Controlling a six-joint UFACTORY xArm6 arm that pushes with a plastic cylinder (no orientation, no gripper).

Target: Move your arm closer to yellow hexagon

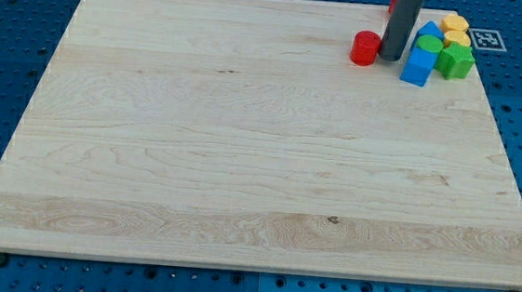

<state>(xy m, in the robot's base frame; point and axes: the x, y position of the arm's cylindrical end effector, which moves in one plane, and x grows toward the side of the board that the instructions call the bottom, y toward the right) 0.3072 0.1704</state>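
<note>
The yellow hexagon [457, 38] lies near the view's top right corner of the wooden board [241, 163], with a second yellow block [454, 23] just below it. My tip [391, 57] rests on the board at the end of the dark rod, left of the cluster. It stands between a red cylinder [365, 48] on its left and a blue block [417, 67] on its right. The hexagon is about 70 pixels to the right of and slightly above the tip. A green block [455, 60] and a smaller green block [429, 43] sit below and left of the hexagon. A blue block [430, 30] sits above them.
A red block [394, 2] shows partly behind the rod at the top edge. A black-and-white marker tag [485, 39] lies right of the cluster. A blue perforated table [6, 70] surrounds the board.
</note>
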